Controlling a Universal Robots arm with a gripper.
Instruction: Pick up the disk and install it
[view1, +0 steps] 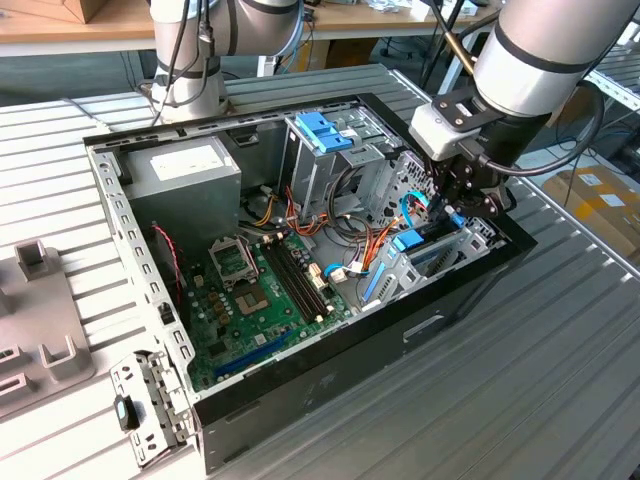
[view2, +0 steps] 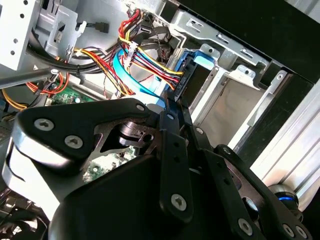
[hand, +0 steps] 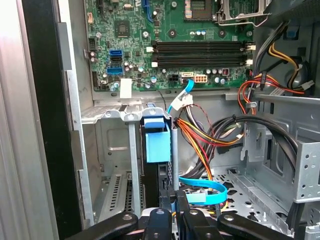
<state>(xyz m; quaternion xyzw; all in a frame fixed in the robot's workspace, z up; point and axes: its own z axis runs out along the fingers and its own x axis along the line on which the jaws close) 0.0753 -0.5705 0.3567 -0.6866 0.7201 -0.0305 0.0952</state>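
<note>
A ribbed light-grey metal bench (view1: 560, 380) fills most of the exterior view, evenly lit. Along the far edge runs a wooden desk (view1: 60, 25) with a cardboard box (view1: 85, 8) on it. Under it the space is dim. At the exterior view's right, cardboard boxes (view1: 600, 200) lie on the floor beside the bench.

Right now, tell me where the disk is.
The disk stands on edge in the metal drive bay at the exterior view's right end of the computer case, directly below the pincer, beside the bundled cables.
</note>
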